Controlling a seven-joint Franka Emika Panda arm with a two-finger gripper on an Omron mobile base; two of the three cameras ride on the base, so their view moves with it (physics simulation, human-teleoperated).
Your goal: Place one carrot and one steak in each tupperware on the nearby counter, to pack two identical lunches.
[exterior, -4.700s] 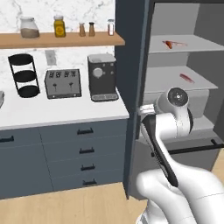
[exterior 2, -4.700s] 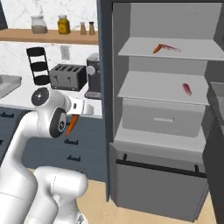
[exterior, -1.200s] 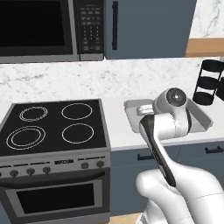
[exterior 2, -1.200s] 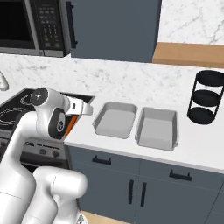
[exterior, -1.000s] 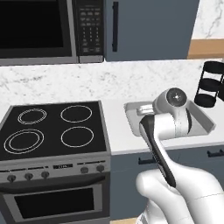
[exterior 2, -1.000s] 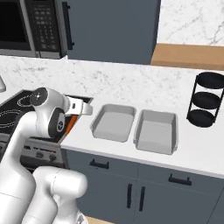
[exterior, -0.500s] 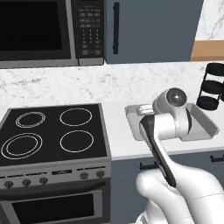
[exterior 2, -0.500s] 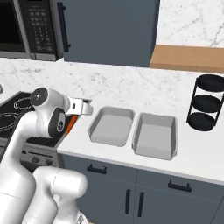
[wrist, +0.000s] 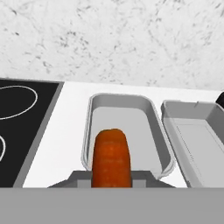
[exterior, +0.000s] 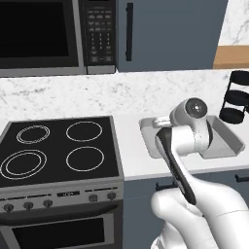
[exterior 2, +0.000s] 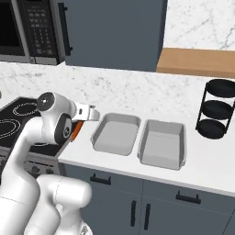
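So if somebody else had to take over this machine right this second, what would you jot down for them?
Gripper: jaws shut on a carrot, held above the counter between the stove and the trays.
Near tupperware, next to the stove: nothing in it.
Far tupperware, beside it: also nothing in it.
Done: one carrot fetched and brought to the trays.
Left: drop this carrot into a tray, then bring the second carrot and both steaks, one of each per tray. Those are not in sight from here.

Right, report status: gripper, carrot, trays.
Gripper shut on small orange carrot. Two light-grey rectangular trays side by side on white counter, both bare. Nothing blocking.
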